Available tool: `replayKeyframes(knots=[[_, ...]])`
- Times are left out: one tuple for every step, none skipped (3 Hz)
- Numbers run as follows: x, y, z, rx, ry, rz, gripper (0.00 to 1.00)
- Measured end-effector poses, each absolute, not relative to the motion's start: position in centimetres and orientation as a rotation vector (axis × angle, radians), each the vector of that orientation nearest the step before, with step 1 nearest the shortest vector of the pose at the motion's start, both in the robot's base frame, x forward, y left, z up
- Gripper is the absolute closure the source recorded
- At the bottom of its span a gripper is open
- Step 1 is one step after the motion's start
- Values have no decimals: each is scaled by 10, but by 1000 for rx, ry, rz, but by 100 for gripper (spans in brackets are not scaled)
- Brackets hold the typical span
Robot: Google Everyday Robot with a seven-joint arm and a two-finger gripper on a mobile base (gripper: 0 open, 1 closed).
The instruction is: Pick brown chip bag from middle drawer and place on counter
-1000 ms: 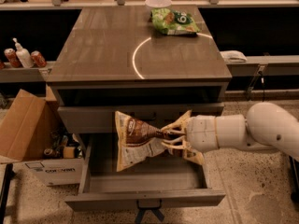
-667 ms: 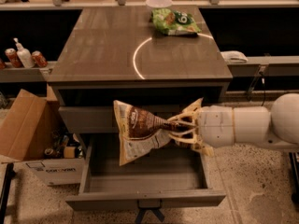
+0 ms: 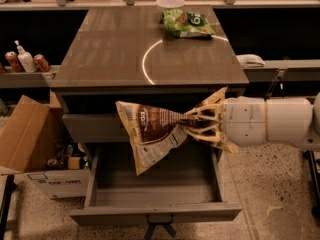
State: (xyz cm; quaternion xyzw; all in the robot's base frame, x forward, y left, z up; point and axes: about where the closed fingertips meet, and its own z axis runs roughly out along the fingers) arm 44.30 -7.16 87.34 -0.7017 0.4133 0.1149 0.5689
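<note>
— Cardboard at the far left, an open box (image 3: pixel 27 134) on the floor. What's next to it?

— The middle drawer (image 3: pixel 165 181), pulled out at the bottom centre of the frame, its grey floor bare.

— And the brown chip bag (image 3: pixel 150 131)?

— In the air at the centre of the frame, above the open drawer and in front of the cabinet, lower than the front edge of the bench (image 3: pixel 110 49). It touches neither. Its wide end fans out to the left and sags downward.

— Where is the claw (image 3: pixel 192 124)?

— Just right of the bag, pinching its gathered right end between tan fingers (image 3: pixel 205 111). The white arm (image 3: pixel 270 121) runs off to the right edge of the frame.

— Anything on the bench?

— A green chip bag (image 3: pixel 187 23) lies near the back, towards the upper right, with a white bowl (image 3: pixel 170 3) just behind it.
</note>
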Motion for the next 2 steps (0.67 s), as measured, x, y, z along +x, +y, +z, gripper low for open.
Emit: replayKeyframes(knots=[[463,-76,900,-1631,941,210,100],[496,-89,930,-1578,937,151,100]])
